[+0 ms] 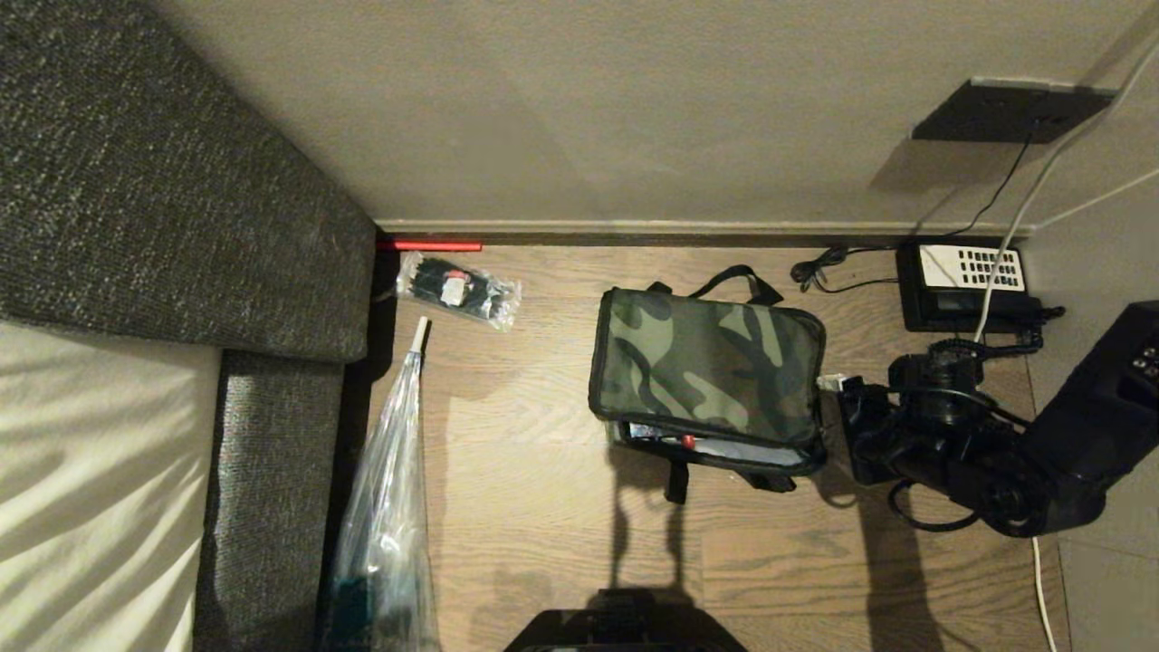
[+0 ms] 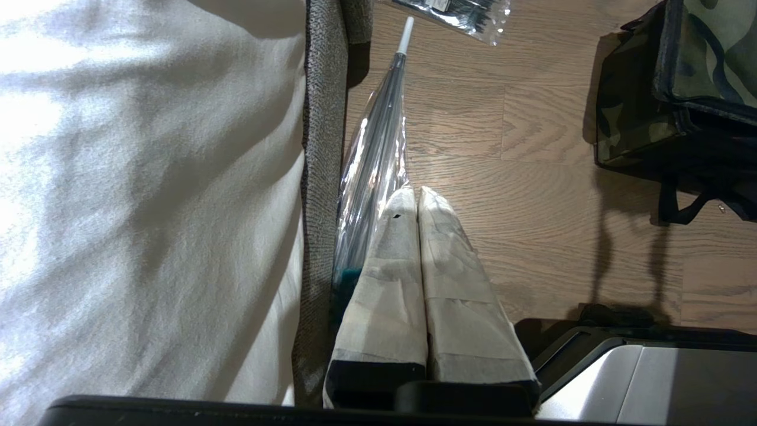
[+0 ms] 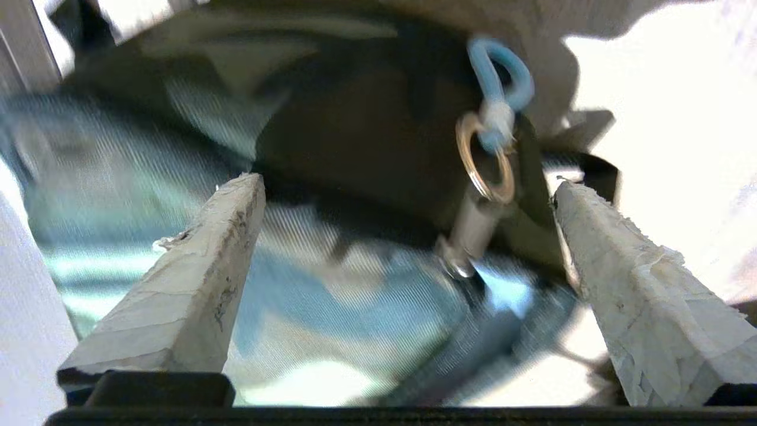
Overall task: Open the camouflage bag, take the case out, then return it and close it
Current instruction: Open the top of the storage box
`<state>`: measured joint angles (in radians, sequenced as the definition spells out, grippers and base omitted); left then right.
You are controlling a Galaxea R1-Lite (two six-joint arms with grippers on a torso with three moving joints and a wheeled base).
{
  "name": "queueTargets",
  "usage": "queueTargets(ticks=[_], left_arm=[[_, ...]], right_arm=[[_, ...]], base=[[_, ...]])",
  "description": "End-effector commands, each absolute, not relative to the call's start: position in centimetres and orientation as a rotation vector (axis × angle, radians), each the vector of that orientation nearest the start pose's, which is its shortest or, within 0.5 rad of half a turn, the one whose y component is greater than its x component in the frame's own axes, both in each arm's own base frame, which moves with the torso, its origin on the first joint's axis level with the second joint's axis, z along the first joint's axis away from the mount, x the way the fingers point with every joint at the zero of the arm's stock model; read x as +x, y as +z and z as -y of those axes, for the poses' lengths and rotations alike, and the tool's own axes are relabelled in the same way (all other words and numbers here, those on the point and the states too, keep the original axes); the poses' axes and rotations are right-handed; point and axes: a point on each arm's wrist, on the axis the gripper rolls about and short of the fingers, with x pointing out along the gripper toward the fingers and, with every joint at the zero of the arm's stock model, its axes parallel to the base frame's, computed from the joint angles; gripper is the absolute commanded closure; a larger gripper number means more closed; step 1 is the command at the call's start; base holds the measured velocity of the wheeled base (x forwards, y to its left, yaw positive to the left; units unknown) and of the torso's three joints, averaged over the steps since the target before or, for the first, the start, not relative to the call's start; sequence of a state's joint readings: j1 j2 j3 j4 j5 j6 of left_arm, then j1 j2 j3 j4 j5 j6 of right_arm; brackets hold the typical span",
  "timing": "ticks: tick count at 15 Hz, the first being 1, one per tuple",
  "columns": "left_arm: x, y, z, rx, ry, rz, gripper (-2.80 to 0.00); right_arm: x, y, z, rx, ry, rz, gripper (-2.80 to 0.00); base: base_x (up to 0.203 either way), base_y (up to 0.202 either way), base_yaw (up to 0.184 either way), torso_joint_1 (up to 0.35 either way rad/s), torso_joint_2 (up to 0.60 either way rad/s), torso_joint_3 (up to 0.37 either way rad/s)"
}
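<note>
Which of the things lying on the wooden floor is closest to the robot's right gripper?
The camouflage bag, in the middle of the floor. The open right gripper sits right at its side, while the black desk telephone, clear folded umbrella and plastic packet lie farther off.

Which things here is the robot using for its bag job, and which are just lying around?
For the job:
- camouflage bag, on the floor, lid down
- right pincer, open, beside the bag, by its zip pull ring

Just lying about:
- telephone by the wall
- clear folded umbrella
- plastic packet
- sofa
- left pincer, shut, parked
</note>
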<state>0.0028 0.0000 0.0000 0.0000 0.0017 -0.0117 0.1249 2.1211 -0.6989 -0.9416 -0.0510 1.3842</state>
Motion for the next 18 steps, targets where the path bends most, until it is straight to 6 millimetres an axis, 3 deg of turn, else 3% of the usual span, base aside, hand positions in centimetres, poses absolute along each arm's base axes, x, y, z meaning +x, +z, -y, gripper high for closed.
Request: queueTargets(ticks=[1,10,18], left_arm=[[-2.3,7.5,0.0,-0.012,0.005,0.000,0.00],[-2.3,7.6,0.0,-0.012,0.005,0.002,0.00],[-2.3,7.6,0.0,-0.012,0.005,0.002,0.00]], right_arm=[[34.0,4.4,-4.1,1.318,-0.245,-0.429,-2.80],[33.7,5.2,-4.1,1.307,-0.221,-0.425,-2.80],[32.9,5.3,-2.7,1.332,-0.267,-0.408,-2.80]], base=[[0.000,0.000,0.000,0.000,0.00,0.000],[0.000,0.000,0.000,0.000,0.00,0.000],[0.000,0.000,0.000,0.000,0.00,0.000]])
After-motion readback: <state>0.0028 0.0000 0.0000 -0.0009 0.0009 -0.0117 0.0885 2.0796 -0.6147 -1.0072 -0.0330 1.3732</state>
